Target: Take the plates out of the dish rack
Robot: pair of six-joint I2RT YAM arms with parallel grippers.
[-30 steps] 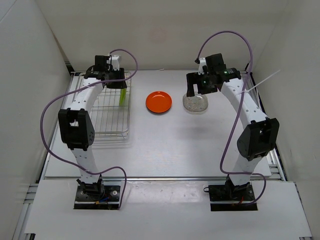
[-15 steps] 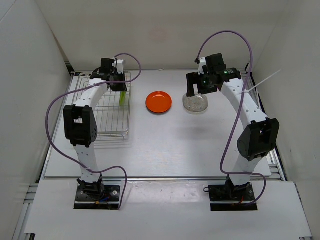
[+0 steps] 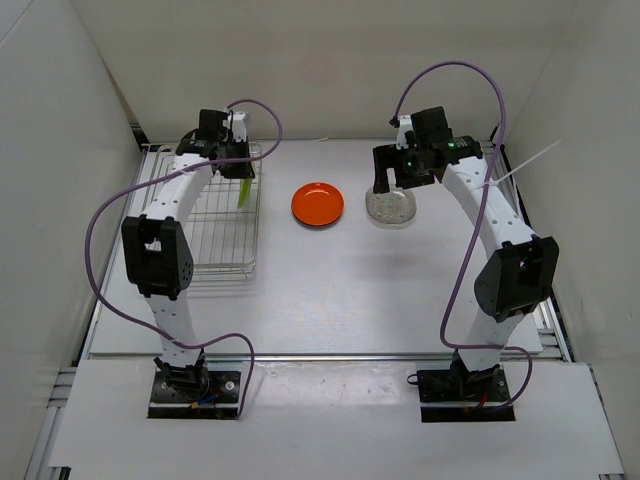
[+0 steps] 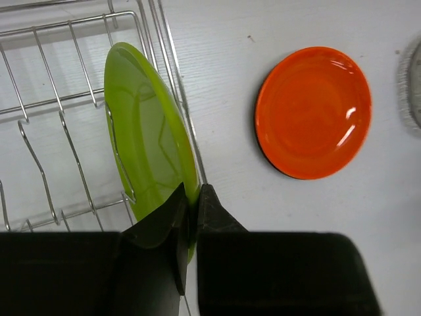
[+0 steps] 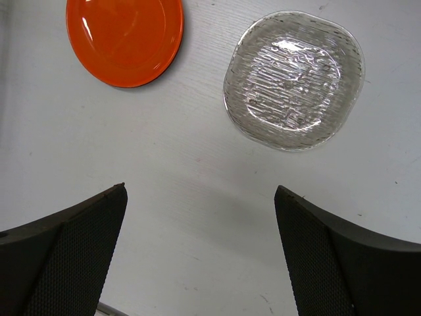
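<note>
The left gripper [image 4: 191, 220] is pinched shut on the rim of the green plate [image 4: 148, 145], one finger on each face of the plate's near edge. The green plate stands on edge in the rack [image 4: 46, 131], at the rack's right side, close against the side wires nearest the middle of the table [image 3: 350, 290]. From above it shows only as a thin green sliver under the gripper. The orange plate [image 4: 314, 110] lies flat on the table to the right of the rack, apart from it. A dark edge [image 4: 273, 164] shows under the orange plate's rim on one side. It may be a second plate beneath, but the views do not settle that. The clear plate [image 5: 294, 80] lies flat on the table to the right of the orange plate, near it but not touching. The right gripper [image 5: 200, 191] hangs over the table close by the clear plate, its fingers spread wide with nothing between them, and it touches neither plate. In the wrist view both the orange and the clear plate lie beyond its fingertips.
</note>
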